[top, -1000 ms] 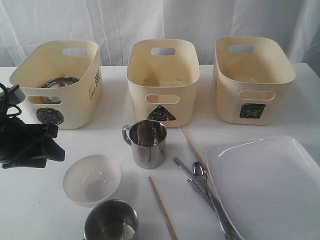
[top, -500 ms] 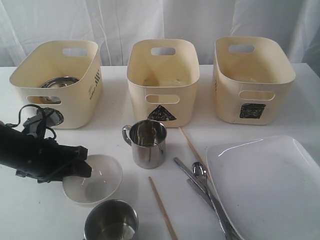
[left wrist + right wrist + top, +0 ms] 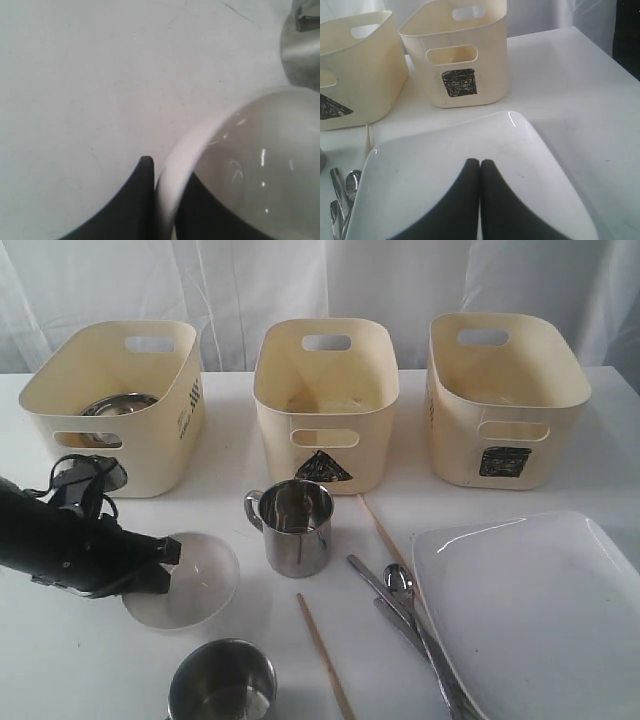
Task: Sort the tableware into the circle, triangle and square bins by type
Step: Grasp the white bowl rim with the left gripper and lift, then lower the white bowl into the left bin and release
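My left gripper (image 3: 168, 558) is shut on the far-left rim of the small white bowl (image 3: 195, 580), which is tipped up with its opening facing away. In the left wrist view the rim (image 3: 172, 185) is pinched between both black fingers. The shiny steel bowl (image 3: 120, 403) lies in the circle bin (image 3: 150, 445). The triangle bin (image 3: 325, 440) and square bin (image 3: 505, 430) stand behind. One steel mug (image 3: 295, 527) stands mid-table and another (image 3: 222, 680) at the front. My right gripper (image 3: 480, 163) is shut with nothing in it, above the large white plate (image 3: 470, 145).
Two wooden chopsticks (image 3: 385, 535) (image 3: 325, 655) lie on the white table. The steel spoon and forks (image 3: 405, 605) rest beside the plate (image 3: 530, 610), at its left edge. A white curtain hangs behind the bins.
My left arm came in from the left edge to the small white bowl, shut on its rim, and the bowl has tipped up from resting flat.
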Available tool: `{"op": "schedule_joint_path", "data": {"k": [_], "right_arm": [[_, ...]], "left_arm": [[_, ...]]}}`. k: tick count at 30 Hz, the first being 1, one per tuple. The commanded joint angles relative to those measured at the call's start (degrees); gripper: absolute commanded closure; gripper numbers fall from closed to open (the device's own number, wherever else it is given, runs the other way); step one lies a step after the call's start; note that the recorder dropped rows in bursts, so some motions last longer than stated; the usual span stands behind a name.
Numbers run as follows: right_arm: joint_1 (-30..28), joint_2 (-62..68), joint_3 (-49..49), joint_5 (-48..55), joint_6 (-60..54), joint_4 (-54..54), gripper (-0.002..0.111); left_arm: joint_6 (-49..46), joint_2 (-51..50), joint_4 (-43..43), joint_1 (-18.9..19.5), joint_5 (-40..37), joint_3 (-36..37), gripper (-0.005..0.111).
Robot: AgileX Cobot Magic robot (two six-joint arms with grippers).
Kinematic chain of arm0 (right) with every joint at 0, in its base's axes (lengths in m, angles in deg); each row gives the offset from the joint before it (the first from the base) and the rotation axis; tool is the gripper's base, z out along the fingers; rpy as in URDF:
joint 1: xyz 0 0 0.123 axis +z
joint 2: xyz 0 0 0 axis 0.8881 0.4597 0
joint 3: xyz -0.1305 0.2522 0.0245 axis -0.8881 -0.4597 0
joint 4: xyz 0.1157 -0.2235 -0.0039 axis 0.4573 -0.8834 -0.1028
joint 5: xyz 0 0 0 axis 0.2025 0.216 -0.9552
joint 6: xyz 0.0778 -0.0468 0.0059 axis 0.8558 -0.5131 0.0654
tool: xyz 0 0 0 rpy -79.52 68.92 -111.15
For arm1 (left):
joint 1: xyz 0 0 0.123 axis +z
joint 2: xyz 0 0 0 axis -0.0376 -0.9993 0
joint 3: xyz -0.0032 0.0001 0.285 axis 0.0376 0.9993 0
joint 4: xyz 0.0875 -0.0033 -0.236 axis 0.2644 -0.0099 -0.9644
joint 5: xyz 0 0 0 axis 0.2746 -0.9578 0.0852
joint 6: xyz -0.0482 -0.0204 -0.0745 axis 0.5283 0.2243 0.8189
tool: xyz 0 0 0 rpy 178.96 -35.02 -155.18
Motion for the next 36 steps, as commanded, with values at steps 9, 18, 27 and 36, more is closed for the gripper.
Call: {"op": "schedule_joint_path", "data": {"k": [9,18,27,36], "right_arm": [[-0.08,-0.37,-0.12,-0.38,0.06,-0.17,0.108],[-0.08,-0.37,-0.12,-0.38,0.06,-0.17,0.108],[-0.08,-0.37,-0.12,-0.38,0.06,-0.17,0.108],[-0.08,-0.37,-0.12,-0.38,0.06,-0.17,0.108]], "left_arm": [[-2.41,25.03,5.43,2.69,6.38,-9.28,0.107],[-5.85,29.37,6.47,2.69,33.99,-13.12,0.107],[33.28,13.08,49.38,2.69,61.31,-14.89,0.107],[18.28,-10.08,48.90,3.37,44.91,-34.39,0.107]]}}
